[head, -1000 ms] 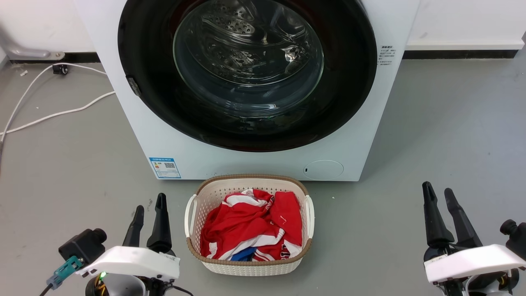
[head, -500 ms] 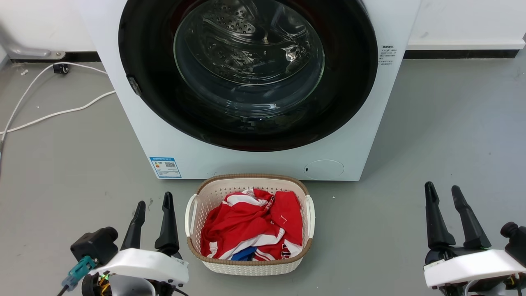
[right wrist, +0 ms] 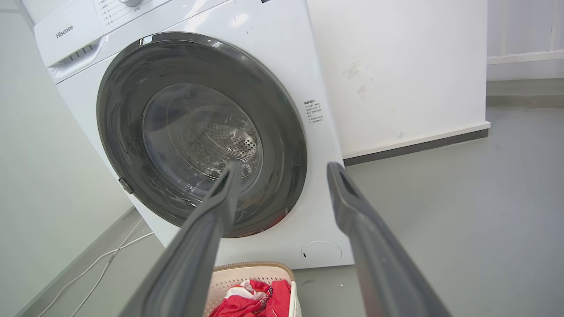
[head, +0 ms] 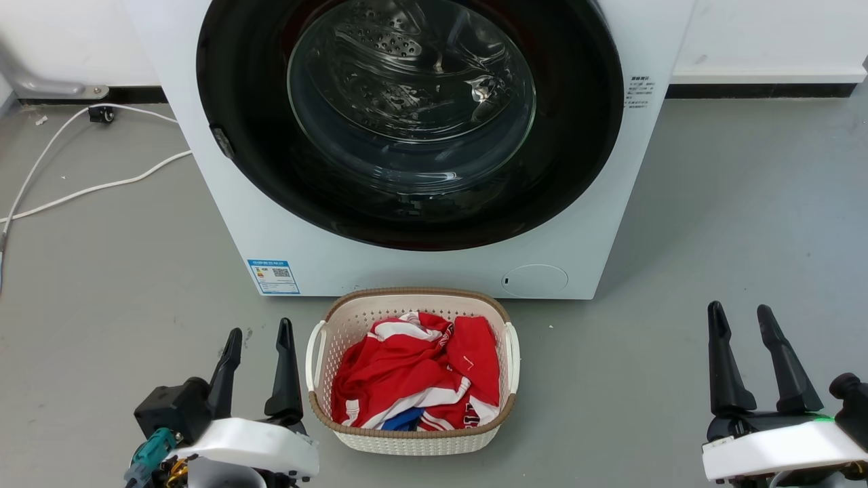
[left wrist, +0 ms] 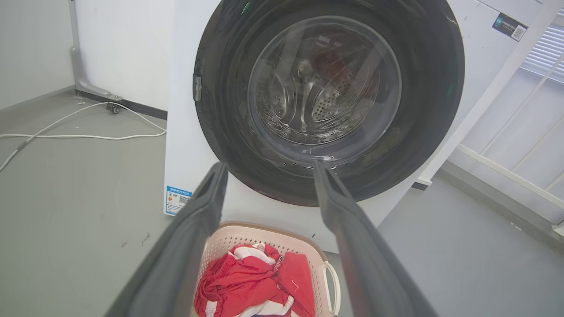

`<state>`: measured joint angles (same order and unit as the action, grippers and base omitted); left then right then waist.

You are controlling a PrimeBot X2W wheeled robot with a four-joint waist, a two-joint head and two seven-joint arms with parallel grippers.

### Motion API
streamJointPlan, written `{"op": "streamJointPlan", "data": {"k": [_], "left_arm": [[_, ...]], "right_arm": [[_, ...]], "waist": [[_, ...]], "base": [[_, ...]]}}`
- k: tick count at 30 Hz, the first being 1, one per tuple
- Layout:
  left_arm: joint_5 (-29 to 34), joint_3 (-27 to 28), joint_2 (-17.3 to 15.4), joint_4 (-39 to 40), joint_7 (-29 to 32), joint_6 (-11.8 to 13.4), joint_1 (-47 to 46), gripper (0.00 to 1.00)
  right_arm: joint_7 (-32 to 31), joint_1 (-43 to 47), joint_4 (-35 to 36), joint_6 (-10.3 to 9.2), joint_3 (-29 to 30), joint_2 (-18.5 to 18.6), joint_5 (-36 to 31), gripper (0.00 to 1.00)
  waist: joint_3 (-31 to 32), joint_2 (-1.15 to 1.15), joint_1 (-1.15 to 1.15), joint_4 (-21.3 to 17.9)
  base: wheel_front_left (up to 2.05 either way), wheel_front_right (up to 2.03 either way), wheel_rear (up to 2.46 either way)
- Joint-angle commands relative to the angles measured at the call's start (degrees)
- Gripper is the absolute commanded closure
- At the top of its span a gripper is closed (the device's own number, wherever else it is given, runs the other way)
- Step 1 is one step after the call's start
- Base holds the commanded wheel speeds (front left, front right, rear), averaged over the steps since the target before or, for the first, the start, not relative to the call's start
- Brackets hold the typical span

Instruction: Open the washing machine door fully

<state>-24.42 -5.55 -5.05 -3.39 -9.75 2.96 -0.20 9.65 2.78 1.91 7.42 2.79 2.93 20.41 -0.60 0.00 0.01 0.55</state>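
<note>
The white washing machine point(head: 434, 271) stands straight ahead. Its washing machine door point(head: 237, 102) lies flat against the front, with a wide black rim and clear glass bowl. The steel drum shows through the glass. A small latch tab point(head: 221, 140) sits on the rim's left side. My left gripper point(head: 260, 331) hovers low at the left, open and empty, well short of the machine point(left wrist: 185, 110). At the lower right my right gripper point(head: 740, 309) is open and empty too. The door point(left wrist: 229, 110) also fills the upper left wrist view, and the door point(right wrist: 282, 176) shows in the right wrist view.
A cream woven basket point(head: 325, 339) with red and white clothes sits on the grey floor just before the machine, between my grippers. White cables point(head: 95, 186) trail over the floor at the left. A white wall with a dark skirting point(head: 759, 88) runs behind.
Both grippers' fingers have stayed wide apart. The left gripper has shifted a little to the right. The door has not moved.
</note>
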Motion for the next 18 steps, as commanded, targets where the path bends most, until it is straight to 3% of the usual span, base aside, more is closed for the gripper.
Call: {"op": "streamJointPlan", "data": {"k": [1, 18], "left_arm": [[1.5, -0.2, -0.2, 0.7, -0.5, -0.3, 0.4, 0.00], [10.4, 0.0, 0.9, 0.1, -2.7, -0.8, 1.8, 0.00]], "right_arm": [[0.6, 0.5, 1.0, 0.10, 0.1, 0.0, -1.4, 0.00], [2.7, 1.9, 2.3, 0.11, 0.2, 0.0, -8.0, 0.00]], "waist": [[0.0, 0.00, 0.00, 0.0], [0.3, 0.00, -0.01, 0.1]], "base": [[0.00, 0.00, 0.00], [0.00, 0.00, 0.00]]}}
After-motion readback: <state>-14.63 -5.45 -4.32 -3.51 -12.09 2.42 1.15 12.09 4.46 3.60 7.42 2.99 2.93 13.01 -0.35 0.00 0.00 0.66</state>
